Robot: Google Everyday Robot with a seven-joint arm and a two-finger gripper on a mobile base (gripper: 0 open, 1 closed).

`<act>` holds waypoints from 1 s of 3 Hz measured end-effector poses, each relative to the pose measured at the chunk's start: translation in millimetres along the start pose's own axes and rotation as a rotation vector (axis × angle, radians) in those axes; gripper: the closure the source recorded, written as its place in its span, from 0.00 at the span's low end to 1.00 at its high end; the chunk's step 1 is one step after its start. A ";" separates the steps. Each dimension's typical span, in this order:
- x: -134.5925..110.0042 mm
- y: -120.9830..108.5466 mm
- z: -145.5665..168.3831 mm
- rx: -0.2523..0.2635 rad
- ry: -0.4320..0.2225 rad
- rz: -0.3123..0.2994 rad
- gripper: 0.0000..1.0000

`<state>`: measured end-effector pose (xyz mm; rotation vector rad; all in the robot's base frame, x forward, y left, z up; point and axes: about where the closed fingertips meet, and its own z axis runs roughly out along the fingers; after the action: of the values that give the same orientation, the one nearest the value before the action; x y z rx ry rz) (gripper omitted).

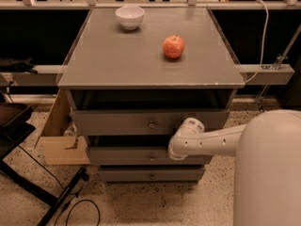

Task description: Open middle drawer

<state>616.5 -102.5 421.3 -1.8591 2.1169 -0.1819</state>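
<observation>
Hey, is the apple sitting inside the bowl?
No, the apple sits on the cabinet top apart from the bowl, while the gripper is down by the middle drawer, right of its knob.

The gripper [176, 150] sits against the middle drawer [122, 155], just right of its knob [151, 157]. The top drawer [117, 122] crowds it from above. To its left the drawer front is bare. Farther left, a cardboard box [59, 142] and a black stand [28, 185] block the floor.

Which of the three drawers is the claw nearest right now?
The middle drawer, second of three: the claw is at its front, just right of its round knob. The top drawer lies above it, the lowest drawer below.
</observation>
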 end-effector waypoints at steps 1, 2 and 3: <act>9.8 10.3 -3.0 -0.021 0.014 0.002 1.00; 15.8 18.4 -7.2 -0.037 0.020 0.006 1.00; 18.4 21.0 -11.8 -0.047 0.023 0.008 1.00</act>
<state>591.0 -118.8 423.3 -1.8830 2.1615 -0.1541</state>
